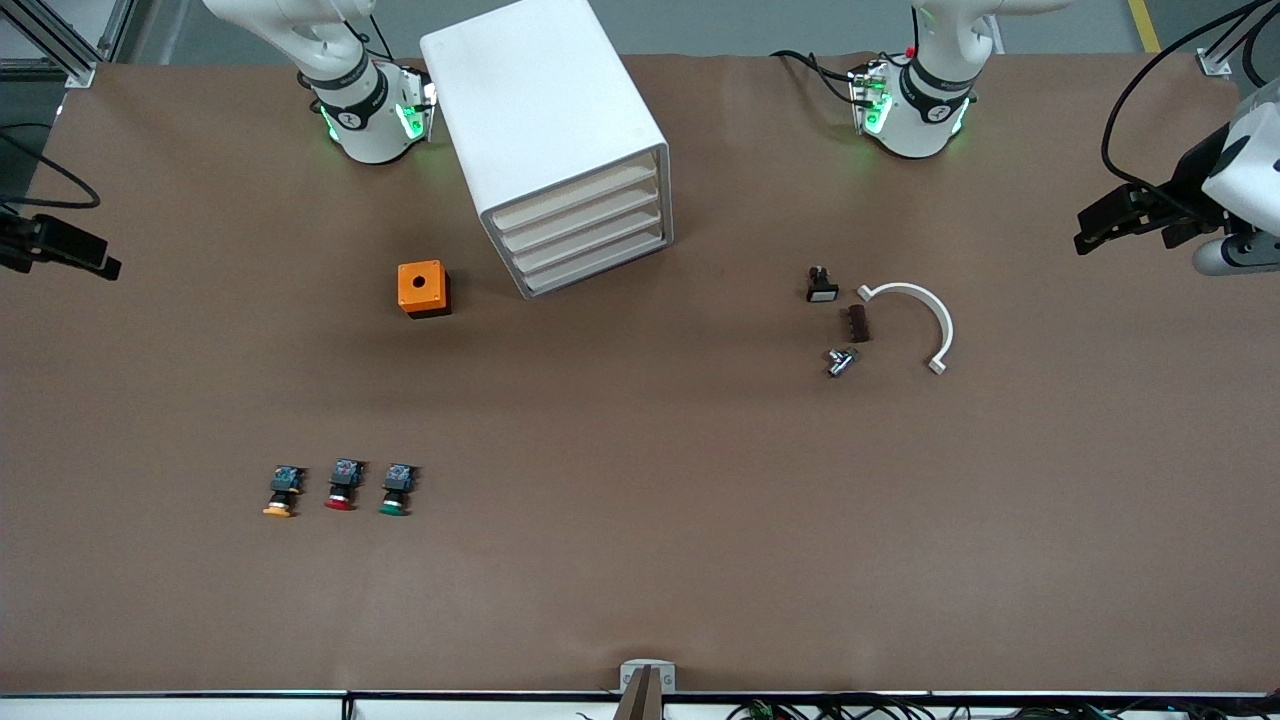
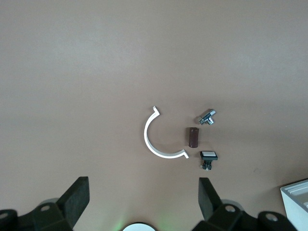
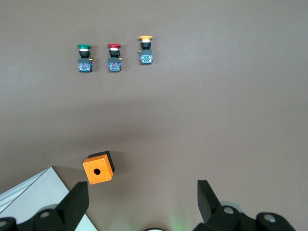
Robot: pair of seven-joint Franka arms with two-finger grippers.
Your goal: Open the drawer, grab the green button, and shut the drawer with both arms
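While every drawer of the white drawer cabinet (image 1: 560,140) at upper centre sits shut, the green button (image 1: 396,490) lies on the table at lower left; this fits either stage, and the left gripper (image 2: 142,199) and right gripper (image 3: 142,199) hang spread, holding nothing

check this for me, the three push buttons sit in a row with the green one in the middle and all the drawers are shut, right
Not quite: the red button is in the middle; the green button sits at the end of the row nearest the white drawer unit, as the front view shows. The drawers are indeed shut.

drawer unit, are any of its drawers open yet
All shut: the white plastic drawer unit shows its four drawer fronts flush, none pulled out.
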